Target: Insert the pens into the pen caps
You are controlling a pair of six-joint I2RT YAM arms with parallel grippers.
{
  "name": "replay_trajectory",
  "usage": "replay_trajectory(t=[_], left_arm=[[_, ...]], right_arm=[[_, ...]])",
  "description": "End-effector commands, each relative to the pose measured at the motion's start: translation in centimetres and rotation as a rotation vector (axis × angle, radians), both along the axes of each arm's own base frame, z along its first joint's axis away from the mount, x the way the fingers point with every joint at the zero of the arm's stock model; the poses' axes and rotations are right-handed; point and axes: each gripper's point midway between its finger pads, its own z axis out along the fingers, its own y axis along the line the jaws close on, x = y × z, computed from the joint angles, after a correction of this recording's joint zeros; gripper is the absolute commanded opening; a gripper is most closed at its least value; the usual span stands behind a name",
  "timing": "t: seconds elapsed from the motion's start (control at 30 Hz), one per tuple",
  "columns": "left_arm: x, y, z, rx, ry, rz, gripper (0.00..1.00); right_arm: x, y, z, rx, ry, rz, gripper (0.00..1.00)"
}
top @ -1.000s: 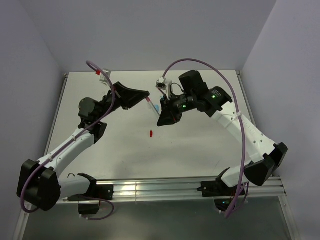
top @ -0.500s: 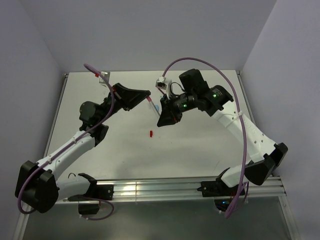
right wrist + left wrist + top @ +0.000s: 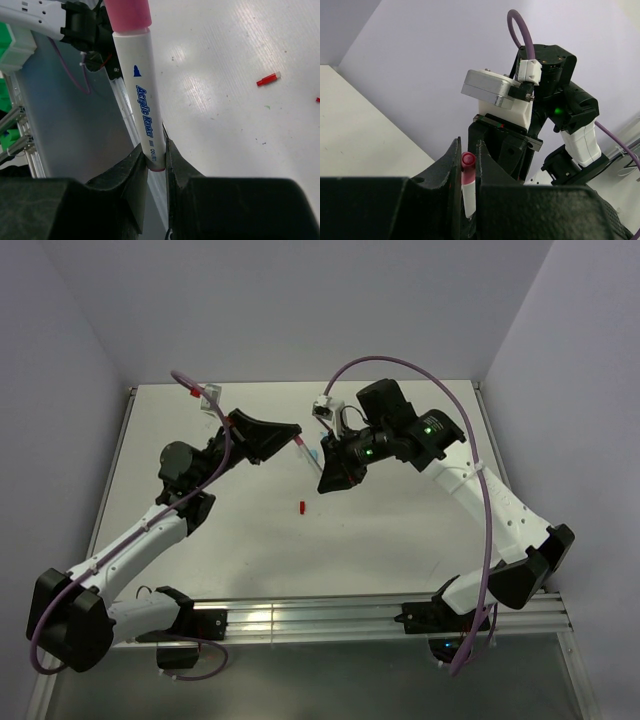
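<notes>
In the top view one white pen [image 3: 303,449] with a pink-red cap end spans the gap between both grippers, above the table. My left gripper [image 3: 292,432] is shut on the pen [image 3: 468,172] near its red end, which sits level with the fingertips of the left gripper [image 3: 468,150]. My right gripper [image 3: 318,472] is shut on the lower end of the white printed barrel of that pen [image 3: 142,100], which stands up out of the right gripper [image 3: 154,146]. A small red pen cap [image 3: 301,507] lies loose on the table below them, and shows again as the red cap [image 3: 267,79].
A red-tipped piece [image 3: 192,388] is mounted on the left arm's wrist. Small white and blue bits [image 3: 322,405] lie at the back middle. A metal rail [image 3: 300,620] runs along the near edge. Purple cables loop over both arms, and walls close in on three sides.
The left arm's elbow and lower links have shifted slightly. Both grippers and the pen between them stay nearly where they were, still shut.
</notes>
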Motion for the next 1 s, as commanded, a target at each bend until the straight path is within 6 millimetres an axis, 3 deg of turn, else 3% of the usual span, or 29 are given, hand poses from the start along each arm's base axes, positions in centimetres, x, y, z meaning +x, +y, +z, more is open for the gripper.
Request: replay_trajectory(t=[0.0,0.33,0.63,0.97], left_arm=[[-8.9,-3.8,-10.0,0.266,0.248,-0.494,0.01],[-9.0,-4.0,-8.8,0.19,0.299,-0.516,0.0],[-9.1,-4.3,-9.7,0.177,0.373,-0.51,0.0],[-10.5,-4.2,-9.5,0.183,0.242,-0.55,0.0]], right_arm=[[6.6,2.9,14.4,0.364,-0.537,-0.094,0.0],[7.2,2.9,14.0,0.35,-0.546,-0.104,0.0],[8.0,2.7,13.8,0.32,-0.578,-0.144,0.0],[6.0,4.0,13.8,0.375,-0.512,-0.035,0.0]])
